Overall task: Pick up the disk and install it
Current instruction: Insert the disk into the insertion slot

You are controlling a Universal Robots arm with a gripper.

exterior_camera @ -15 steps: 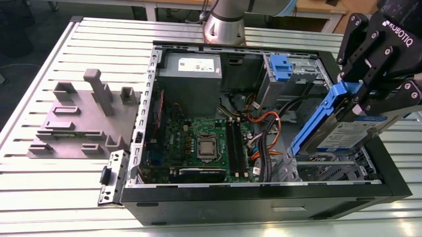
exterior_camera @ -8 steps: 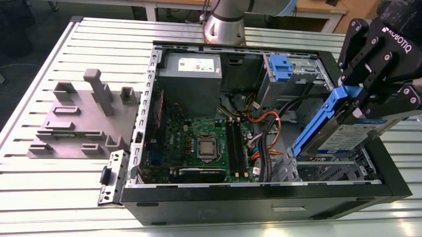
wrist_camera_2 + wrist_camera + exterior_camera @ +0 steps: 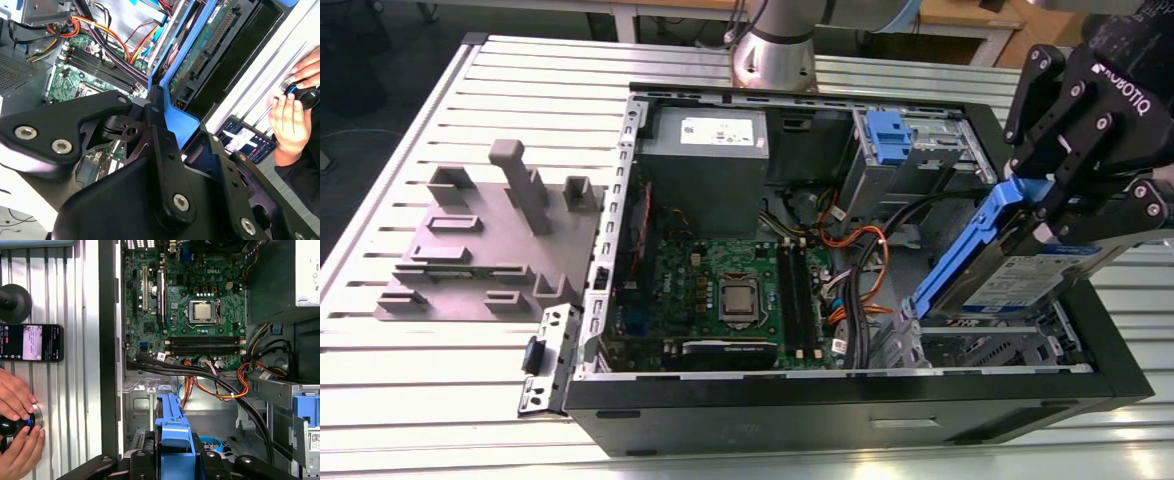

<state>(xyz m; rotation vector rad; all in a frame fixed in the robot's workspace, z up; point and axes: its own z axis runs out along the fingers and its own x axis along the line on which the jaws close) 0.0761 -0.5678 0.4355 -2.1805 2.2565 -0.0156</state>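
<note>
In the exterior view, the gripper (image 3: 1081, 212) is clamped on the disk (image 3: 1021, 275), gripping its blue bracket near the upper end. The disk hangs tilted below the gripper, and its lower end reaches into the drive bay (image 3: 987, 345) at the near corner of the open computer case (image 3: 854, 410). The case lies on the slatted desk (image 3: 440, 390). The motherboard (image 3: 734, 290) and the grey power supply (image 3: 707, 150) lie well away from the gripper, towards the exterior view's left. A grey fixture (image 3: 480, 240) stands on the desk beyond them.

In the second wrist view, the gripper (image 3: 185, 132) pinches the blue bracket between its black fingers (image 3: 162, 150). The disk (image 3: 200, 60) extends ahead of it, with its green circuit board showing. To one side of the gripper, a person's hand (image 3: 287, 117) rests on a knob, near a phone (image 3: 247, 142).

In the first wrist view, the disk (image 3: 172, 432) sits edge-on between the fingers. Cables (image 3: 200, 375) and the motherboard (image 3: 190, 305) lie beyond it.
</note>
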